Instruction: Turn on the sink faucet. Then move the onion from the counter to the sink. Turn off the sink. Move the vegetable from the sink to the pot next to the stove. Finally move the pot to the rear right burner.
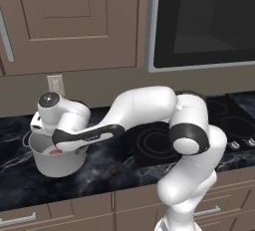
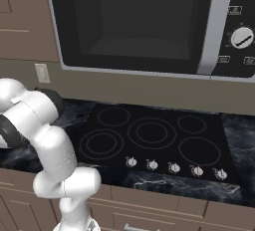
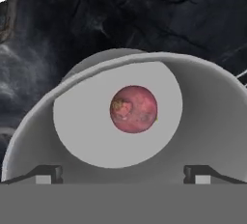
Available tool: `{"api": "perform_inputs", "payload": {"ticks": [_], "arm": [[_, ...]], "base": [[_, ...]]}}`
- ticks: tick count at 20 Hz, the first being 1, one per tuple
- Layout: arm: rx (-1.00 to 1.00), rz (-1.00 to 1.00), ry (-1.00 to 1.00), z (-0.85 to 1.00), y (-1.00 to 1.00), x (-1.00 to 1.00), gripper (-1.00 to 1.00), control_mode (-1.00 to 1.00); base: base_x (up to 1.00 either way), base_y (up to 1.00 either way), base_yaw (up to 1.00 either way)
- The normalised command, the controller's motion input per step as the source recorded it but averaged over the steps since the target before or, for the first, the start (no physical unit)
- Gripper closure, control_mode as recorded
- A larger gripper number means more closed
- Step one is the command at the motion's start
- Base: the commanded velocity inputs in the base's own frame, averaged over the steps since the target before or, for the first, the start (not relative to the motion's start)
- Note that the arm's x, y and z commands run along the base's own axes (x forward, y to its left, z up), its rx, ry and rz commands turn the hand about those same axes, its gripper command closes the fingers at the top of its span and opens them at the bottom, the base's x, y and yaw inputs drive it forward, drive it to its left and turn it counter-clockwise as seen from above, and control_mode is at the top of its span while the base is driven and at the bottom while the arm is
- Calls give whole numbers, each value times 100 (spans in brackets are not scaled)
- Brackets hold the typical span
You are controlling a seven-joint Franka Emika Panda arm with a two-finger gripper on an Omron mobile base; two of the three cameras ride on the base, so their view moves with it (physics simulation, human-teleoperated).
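The pot (image 1: pixel 56 161), a plain grey metal cylinder with an open top, stands on the glossy black marble counter (image 1: pixel 99 175) with white veins, just left of the flat black glass stove (image 2: pixel 149 135) with its thin white ring outlines. That pot is what I have to carry next, to the rear right burner (image 2: pixel 191 124), which lies up and to the right across the cooktop from where the pot stands.

My white arm reaches left over the counter, and its two-finger gripper (image 3: pixel 123 174) hangs straight above the pot's mouth, jaws spread wide and holding nothing. In the hand view the two dark fingertips (image 3: pixel 48 174) sit far apart at the bottom, with the pot's rim curving around them.

The small reddish-pink round onion (image 3: pixel 133 108) rests on the pot's floor, near the middle, directly below the hand and apart from the fingers. So I judge the vegetable step done.

For the lift, I need a wall of the pot between the jaws; from the left base view I cannot quite tell whether a handle sticks out, since the hand covers the rim.
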Motion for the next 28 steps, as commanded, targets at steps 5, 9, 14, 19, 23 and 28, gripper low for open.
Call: {"api": "perform_inputs", "payload": {"ticks": [5, 9, 14, 19, 23, 28], "arm": [[11, -18, 12, 31, -31, -50, -100, -100], [6, -13, 16, 1, -15, -44, -100, -100], [1, -10, 13, -4, -5, -16, -100, -100], [0, -5, 8, 0, -6, 0, -100, -100], [0, -7, 7, -10, 0, 1, -100, -100], [-1, -8, 6, -20, 0, 8, -100, -100]], "base": [[0, 0, 0], [0, 0, 0], [0, 0, 0], [0, 0, 0], [0, 0, 0], [0, 0, 0]]}}
